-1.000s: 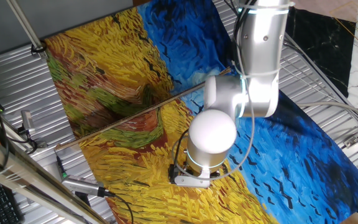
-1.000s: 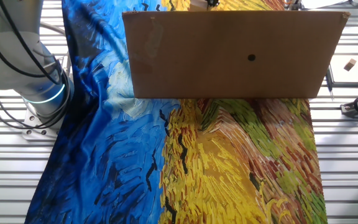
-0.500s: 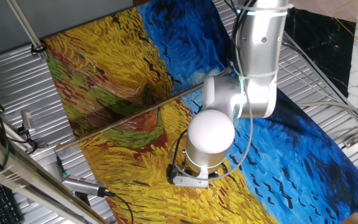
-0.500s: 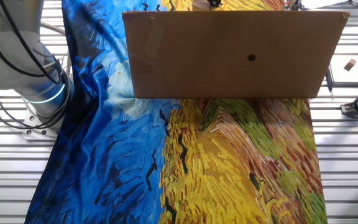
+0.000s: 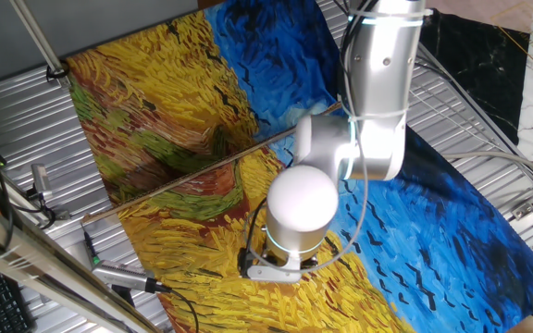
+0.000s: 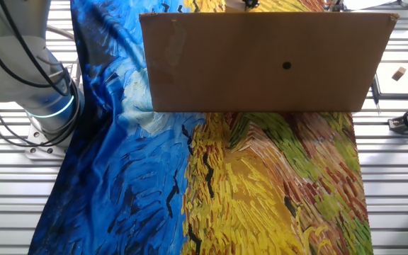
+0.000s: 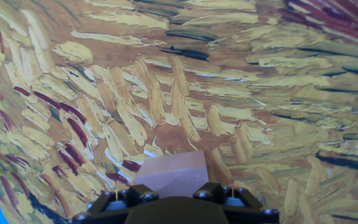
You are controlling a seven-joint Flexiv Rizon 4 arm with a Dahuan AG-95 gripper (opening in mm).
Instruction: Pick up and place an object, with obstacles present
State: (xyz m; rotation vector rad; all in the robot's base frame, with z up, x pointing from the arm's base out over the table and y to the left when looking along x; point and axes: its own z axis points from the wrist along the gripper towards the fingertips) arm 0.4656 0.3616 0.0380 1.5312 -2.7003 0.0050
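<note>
Cube (image 7: 171, 175), light tan wood, sits right at the gripper (image 7: 176, 198) in the hand view, its plain top face filling the gap between the two black finger bases. It looks clamped between the fingers, though the fingertips themselves lie below the frame edge. Beneath it, only yellow and brown brush-stroke cloth; whether the cube is lifted off it cannot be told from here.

One fixed view: white arm (image 5: 378, 83) reaches down over the painted cloth (image 5: 155, 111), its wrist low above the yellow part, toward the near edge of the bench. The arm's own body hides cube and fingers. Cardboard panel, seen from above as a long, thin brown edge, stands diagonally across the cloth from the left edge to behind the arm. The wrist is on the near side of it, apart from it.

Other fixed view: cardboard panel (image 6: 261, 64) stands across the far part of the bench and blocks nearly everything behind it. A small dark bit of the fingers shows just above its top edge; no cube visible.

Judgement: pick appears done or nearly so, cube in the grip. Left to do: carry it, keep clear of the panel if the path crosses it, set it down, let go. Placement spot is not shown.
</note>
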